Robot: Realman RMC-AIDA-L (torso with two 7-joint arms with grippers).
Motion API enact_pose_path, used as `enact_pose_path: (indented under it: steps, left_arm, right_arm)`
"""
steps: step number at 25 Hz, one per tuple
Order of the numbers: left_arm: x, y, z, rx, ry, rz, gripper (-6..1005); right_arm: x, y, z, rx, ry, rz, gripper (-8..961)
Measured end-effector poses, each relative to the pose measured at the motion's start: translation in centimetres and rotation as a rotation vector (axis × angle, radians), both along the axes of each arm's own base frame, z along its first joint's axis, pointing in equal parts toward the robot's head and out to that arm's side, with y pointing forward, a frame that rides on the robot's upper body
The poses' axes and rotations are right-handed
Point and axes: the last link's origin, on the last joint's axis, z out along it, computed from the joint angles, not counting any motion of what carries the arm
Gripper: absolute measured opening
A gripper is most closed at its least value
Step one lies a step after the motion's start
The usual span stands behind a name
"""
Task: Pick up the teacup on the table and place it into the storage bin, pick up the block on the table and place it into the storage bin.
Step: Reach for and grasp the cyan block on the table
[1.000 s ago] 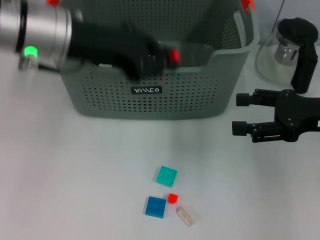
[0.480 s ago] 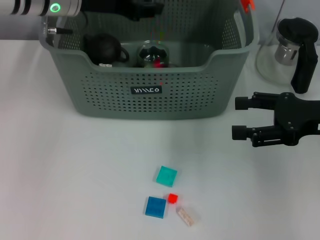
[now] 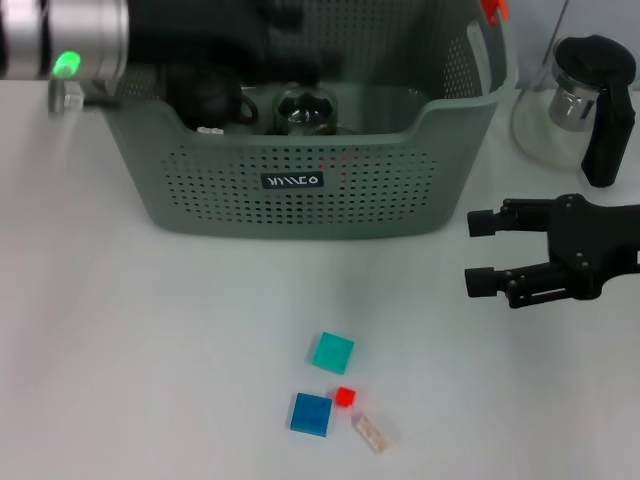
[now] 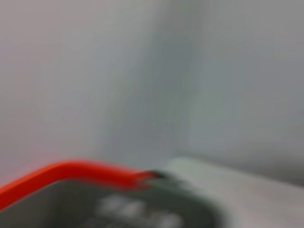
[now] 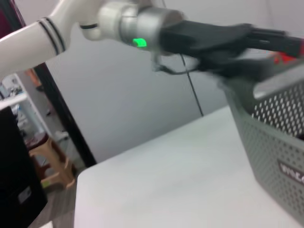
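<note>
The left gripper (image 3: 250, 30) is a dark blur over the bin (image 3: 310, 190), its fingers unreadable. The bin's far rim is cut off. The left wrist view is smeared.

1. Storage bin (image 3: 300, 190) at the desk's (image 3: 150, 350) rear, with teacup (image 3: 305, 110) inside.
2. Blocks (image 3: 332, 352) clustered in front of the bin.
3. Kettle (image 3: 585, 100) right of the bin.
4. Right gripper (image 3: 480, 252) before the kettle.

Dark teacup (image 3: 212, 97) sits inside grey-green storage bin (image 3: 300, 180); teal block (image 3: 333, 352) on table.
</note>
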Motion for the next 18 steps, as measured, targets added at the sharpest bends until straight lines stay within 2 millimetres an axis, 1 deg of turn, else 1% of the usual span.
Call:
enact_pose_path:
  steps: [1,2,3,5,7,10,11,12,13,14,18]
  left_arm:
    - [-0.2,-2.6,-0.1,-0.054,-0.033,-0.114,750]
    - [-0.3,-3.7,-0.1,-0.077,-0.043,-0.164,770]
    - [-0.3,-3.7,-0.1,-0.077,-0.043,-0.164,790]
    - [-1.0,-6.2,-0.3,-0.122,-0.053,-0.245,830]
    - [-1.8,-7.8,-0.4,-0.145,-0.058,-0.279,869]
    - [-3.4,-9.5,-0.3,-0.148,-0.073,-0.290,929]
    - [-4.2,-10.0,-0.3,-0.136,-0.082,-0.284,949]
    - [-4.7,-10.3,-0.4,-0.131,-0.086,-0.279,949]
    - [-5.1,-10.5,-0.5,-0.127,-0.090,-0.273,950]
    - [-5.7,-10.8,-0.7,-0.127,-0.094,-0.264,950]
    - [-7.3,-11.7,-1.7,-0.172,-0.076,-0.206,951]
  right_arm:
    - [-0.2,0.2,0.0,-0.016,-0.014,-0.008,941]
    - [-0.5,0.4,0.1,-0.036,-0.033,-0.017,941]
    - [-0.8,0.8,0.0,-0.058,-0.056,-0.021,941]
    - [-1.6,1.2,-0.3,-0.099,-0.101,-0.019,941]
    - [-2.4,1.6,-0.8,-0.137,-0.147,-0.005,941]
    - [-3.5,2.0,-1.6,-0.174,-0.208,0.019,941]
    - [-4.0,2.2,-1.9,-0.182,-0.229,0.030,941]
    - [-4.3,2.3,-2.0,-0.187,-0.239,0.037,941]
    - [-5.2,2.6,-2.5,-0.199,-0.274,0.058,941]
    - [-5.2,2.6,-2.5,-0.199,-0.274,0.058,941]
    - [-6.9,3.3,-3.6,-0.218,-0.354,0.102,941]
